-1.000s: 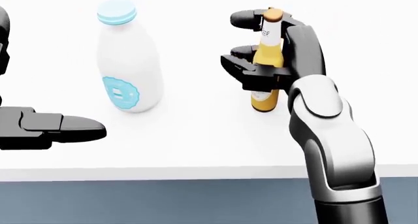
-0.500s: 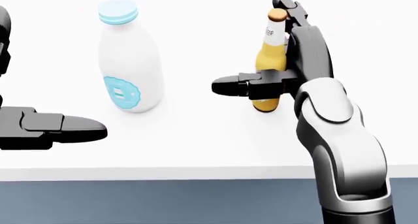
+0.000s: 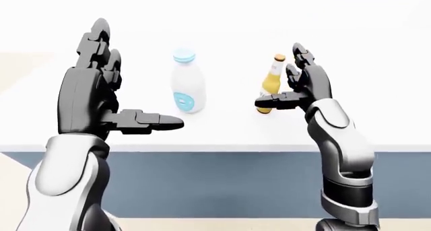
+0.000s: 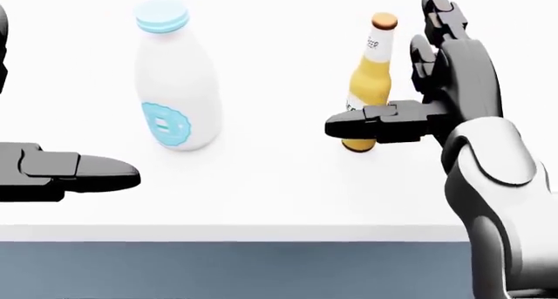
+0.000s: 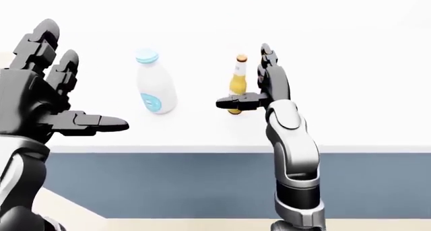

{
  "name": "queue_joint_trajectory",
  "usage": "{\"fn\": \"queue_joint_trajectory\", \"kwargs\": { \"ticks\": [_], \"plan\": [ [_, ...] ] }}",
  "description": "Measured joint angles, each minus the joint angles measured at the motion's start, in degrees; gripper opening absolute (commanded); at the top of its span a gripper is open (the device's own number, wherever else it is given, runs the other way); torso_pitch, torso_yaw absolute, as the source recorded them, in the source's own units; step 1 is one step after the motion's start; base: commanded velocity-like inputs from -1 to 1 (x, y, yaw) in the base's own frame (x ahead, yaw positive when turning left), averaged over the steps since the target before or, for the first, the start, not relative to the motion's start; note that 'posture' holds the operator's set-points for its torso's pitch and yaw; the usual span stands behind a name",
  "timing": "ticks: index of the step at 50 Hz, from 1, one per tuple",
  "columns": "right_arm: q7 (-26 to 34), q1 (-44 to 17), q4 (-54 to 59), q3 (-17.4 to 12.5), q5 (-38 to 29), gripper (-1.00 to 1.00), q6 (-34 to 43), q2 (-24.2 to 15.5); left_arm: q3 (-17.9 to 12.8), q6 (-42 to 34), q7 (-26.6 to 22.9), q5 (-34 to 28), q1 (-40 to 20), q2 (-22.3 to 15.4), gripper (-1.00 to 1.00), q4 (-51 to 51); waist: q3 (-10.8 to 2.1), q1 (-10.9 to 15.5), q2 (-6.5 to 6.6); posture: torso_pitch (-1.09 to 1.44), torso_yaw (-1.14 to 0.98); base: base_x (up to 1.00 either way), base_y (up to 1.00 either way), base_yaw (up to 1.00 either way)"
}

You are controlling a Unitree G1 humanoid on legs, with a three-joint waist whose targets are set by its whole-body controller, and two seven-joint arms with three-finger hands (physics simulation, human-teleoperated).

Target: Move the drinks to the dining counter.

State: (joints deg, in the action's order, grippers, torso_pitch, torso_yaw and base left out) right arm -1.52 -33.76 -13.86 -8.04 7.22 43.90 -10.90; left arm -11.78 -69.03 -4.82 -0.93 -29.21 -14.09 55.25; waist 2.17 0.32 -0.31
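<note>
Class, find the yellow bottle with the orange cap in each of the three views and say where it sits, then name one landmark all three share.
Left-eye view: the yellow bottle stands right of centre, upper half, beside the open right hand.
Head view: right of centre, upper half, larger, the thumb crossing its base.
Right-eye view: just right of centre, upper half.
Shared landmark: the white milk bottle with a blue cap, to its left in every view.

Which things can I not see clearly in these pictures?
- Beer bottle: its lower part is covered by the right robot hand thumb in the head view; its label text is too small to read.
- Left robot hand: the head view's left edge cuts off all but its thumb.
- Milk bottle: its label emblem is too small to identify.
</note>
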Motion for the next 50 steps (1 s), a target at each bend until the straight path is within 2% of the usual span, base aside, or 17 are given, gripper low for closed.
{"fn": "queue_joint_trajectory", "kwargs": {
  "ticks": [12, 15, 18, 21, 24, 26, 30, 33, 35, 37, 39, 43, 44, 48, 50],
  "plan": [
    [-1.98, 7.62, -10.84, -7.81, 7.67, 1.0, 2.84, -3.6, -2.82, -3.18, -0.09, 2.28, -0.81, -0.42, 1.0, 4.0, 0.1, 0.02, -0.33, 0.0, 0.0, 0.0, 0.0, 0.0],
    [-3.04, 9.09, -14.64, -9.05, 9.63, 1.0, 4.31, -5.01, -5.18, -4.12, 0.62, 5.21, -2.09, -1.68, 1.0, 3.84, 0.31, -0.02, -0.3, 0.0, 0.0, 0.0, 0.0, 0.0],
    [-4.0, 8.66, -20.23, -10.53, 11.29, 1.0, 8.05, -6.61, -9.01, -6.01, 3.13, 10.84, -4.34, -4.61, 1.0, 3.66, 0.57, -0.1, -0.23, 0.0, 0.0, 0.0, 0.0, 0.0],
    [-5.5, 8.05, -27.39, -14.58, 14.93, 1.0, 12.62, -7.84, -12.99, -8.04, 8.09, 19.39, -6.56, -7.84, 1.0, 3.91, 0.54, 0.07, -0.27, 0.0, 0.0, 0.0, 0.0, 0.0],
    [-7.39, 9.95, -34.8, -20.86, 20.25, 1.0, 16.27, -9.08, -16.39, -8.37, 15.37, 30.55, -6.14, -11.34, 1.0, 4.42, 0.39, 0.19, -0.49, 0.0, 0.0, 0.0, 0.0, 0.0],
    [-8.2, 13.06, -36.52, -23.77, 23.05, 1.0, 15.79, -9.65, -19.65, -7.49, 22.08, 40.95, -4.12, -14.69, 1.0, 4.43, 0.42, -0.08, -0.67, 0.0, 0.0, 0.0, 0.0, 0.0],
    [-9.8, 16.94, -35.57, -27.01, 27.65, 1.0, 15.59, -10.91, -24.86, -2.24, 36.07, 61.45, 2.3, -22.61, 1.0, 4.15, 1.1, -0.45, -0.24, 0.0, 0.0, 0.0, 0.0, 0.0],
    [-11.9, 18.11, -37.32, -32.67, 33.78, 1.0, 17.55, -13.61, -27.72, 4.18, 42.31, 71.88, 7.84, -28.18, 1.0, 3.77, 1.66, -0.19, 0.3, 0.0, 0.0, 0.0, 0.0, 0.0],
    [-13.35, 20.06, -38.82, -36.25, 37.88, 1.0, 16.93, -15.3, -30.56, 8.74, 44.73, 76.21, 11.58, -30.59, 1.0, 3.57, 1.75, -0.12, 0.45, 0.0, 0.0, 0.0, 0.0, 0.0],
    [-14.75, 22.66, -39.8, -37.69, 40.57, 1.0, 15.02, -15.69, -33.52, 12.64, 46.17, 77.92, 15.0, -31.39, 1.0, 3.72, 1.79, -0.21, 0.46, 0.0, 0.0, 0.0, 0.0, 0.0],
    [-16.01, 25.03, -41.06, -38.85, 43.22, 1.0, 14.09, -16.0, -36.08, 15.39, 46.55, 77.91, 18.23, -30.49, 1.0, 4.24, 1.98, -0.2, 0.55, 0.0, 0.0, 0.0, 0.0, 0.0],
    [-18.71, 30.68, -44.49, -46.29, 50.48, 1.0, 12.19, -16.77, -39.72, 17.9, 46.78, 77.79, 22.36, -28.5, 1.0, 3.89, 2.25, 0.22, 0.42, 0.0, 0.0, 0.0, 0.0, 0.0],
    [-18.95, 32.19, -45.03, -47.4, 51.18, 1.0, 10.83, -16.32, -40.53, 18.33, 46.7, 77.2, 23.3, -27.95, 1.0, 3.91, 2.24, 0.12, 0.28, 0.0, 0.0, 0.0, 0.0, 0.0],
    [-18.95, 36.52, -45.28, -48.4, 51.86, 1.0, 5.17, -14.67, -44.3, 21.07, 46.21, 75.26, 27.25, -26.28, 1.0, 4.29, 2.36, -0.33, -0.01, 0.0, 0.0, 0.0, 0.0, 0.0],
    [-20.27, 38.2, -45.01, -48.89, 52.8, 1.0, 1.89, -14.99, -43.95, 24.2, 46.15, 71.87, 29.46, -25.67, 1.0, 4.22, 2.31, -0.28, 0.02, 0.0, 0.0, 0.0, 0.0, 0.0]
  ]
}}
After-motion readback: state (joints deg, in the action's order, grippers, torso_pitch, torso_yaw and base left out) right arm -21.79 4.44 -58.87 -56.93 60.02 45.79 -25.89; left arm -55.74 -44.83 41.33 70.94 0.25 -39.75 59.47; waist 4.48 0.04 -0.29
